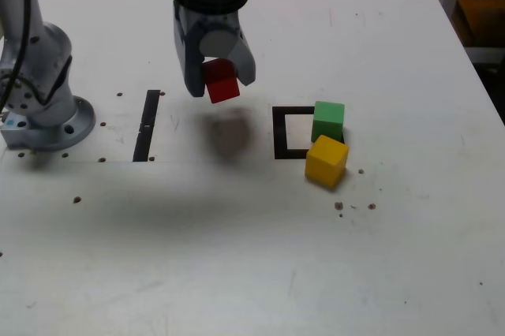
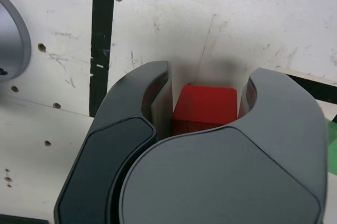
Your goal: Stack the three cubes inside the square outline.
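The white desk (image 1: 237,273) fills both views, its surface scuffed and dotted with small holes and dark specks. At the exterior view's left stands the grey arm base (image 1: 43,107), bolted down on a round foot. The arm's wrist comes in from the top of that view and carries the pincer (image 1: 221,84), which hangs above the desk with a soft dark shadow on the surface beneath it.

The pincer is closed on the red cube (image 1: 222,81); its jaws press the cube's two opposite sides, and the cube is lifted clear of the desk, tilted somewhat. In the wrist view the red cube (image 2: 204,109) sits squeezed between the two dark jaws of the pincer (image 2: 205,103).

A straight black tape strip (image 1: 147,125) lies on the desk between the arm base and the pincer's shadow. To the exterior view's right of the shadow lies the square outline (image 1: 279,132), a frame of black tape with a white centre. The green cube (image 1: 328,121) rests on the outline's right-hand edge as the exterior view shows it, covering that side. The yellow cube (image 1: 326,161) sits just in front of the green one, touching or nearly touching it, at the outline's near right corner and mostly outside the frame. The red cube is held well apart from the other two.
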You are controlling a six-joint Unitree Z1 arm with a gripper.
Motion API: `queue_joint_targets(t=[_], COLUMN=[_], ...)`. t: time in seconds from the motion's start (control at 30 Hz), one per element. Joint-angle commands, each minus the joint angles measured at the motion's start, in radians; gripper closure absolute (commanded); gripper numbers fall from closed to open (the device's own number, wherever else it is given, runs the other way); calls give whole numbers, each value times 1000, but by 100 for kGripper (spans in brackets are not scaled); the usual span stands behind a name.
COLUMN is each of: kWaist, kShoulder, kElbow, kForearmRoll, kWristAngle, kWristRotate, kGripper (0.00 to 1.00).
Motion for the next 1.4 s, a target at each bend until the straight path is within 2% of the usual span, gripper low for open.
queue_joint_targets(t=[0.0,0.13,0.27,0.4,0.5,0.6,1.07,1.37], kWaist=[-11,-34,-90,-130,-139,-124,-109,-125], kShoulder=[44,151,268,339,373,394,556,583], kElbow=[-65,-230,-382,-490,-537,-522,-604,-676], kForearmRoll=[45,168,229,313,394,438,446,446], kWristAngle=[16,51,35,24,20,16,-5,-14], kWristRotate=[18,57,90,116,141,164,233,239], kGripper=[91,94,94,94,93,93,92,92])
